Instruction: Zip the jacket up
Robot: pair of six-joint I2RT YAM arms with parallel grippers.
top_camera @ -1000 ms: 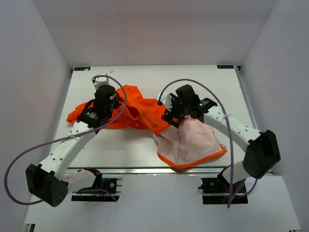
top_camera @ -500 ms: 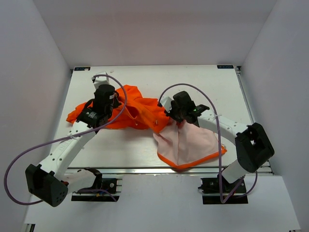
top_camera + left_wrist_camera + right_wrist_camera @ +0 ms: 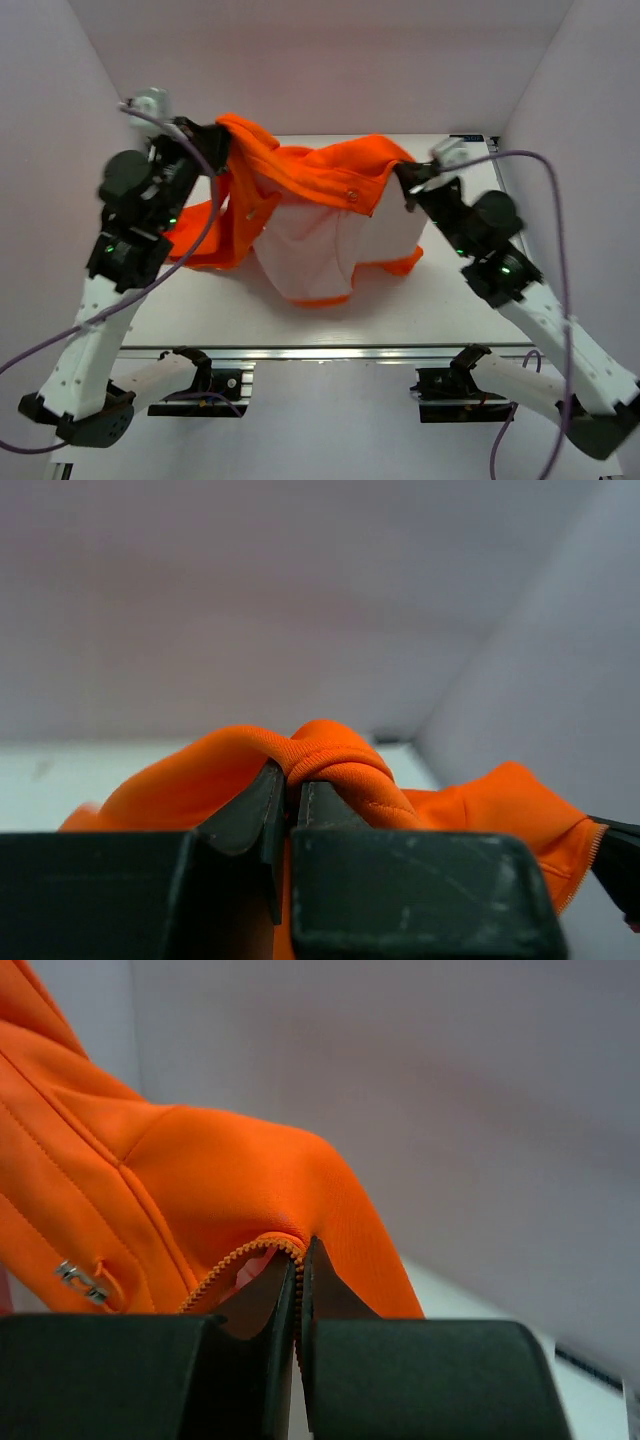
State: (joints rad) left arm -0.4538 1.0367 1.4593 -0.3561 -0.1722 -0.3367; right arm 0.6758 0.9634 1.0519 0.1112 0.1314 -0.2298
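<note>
The orange jacket (image 3: 310, 170) hangs in the air between my two arms, its pale pink lining (image 3: 310, 250) sagging toward the table. At the upper left my left gripper (image 3: 212, 140) is shut on a fold of orange fabric (image 3: 330, 755). On the right, my right gripper (image 3: 405, 172) is shut on the jacket's edge, with the orange zipper teeth (image 3: 240, 1255) pinched between its jaws. In the right wrist view a small metal pull (image 3: 80, 1280) shows on the fabric. A lower part of the jacket (image 3: 205, 245) still drapes onto the table at the left.
The white table (image 3: 450, 300) is walled by pale panels at the left, back and right. Purple cables (image 3: 545, 200) loop from both arms. The arm bases (image 3: 200, 385) sit at the near edge.
The right gripper closed on the zipper edge. Both arms then rose and spread apart, lifting the jacket off the table so it now hangs stretched between them.
</note>
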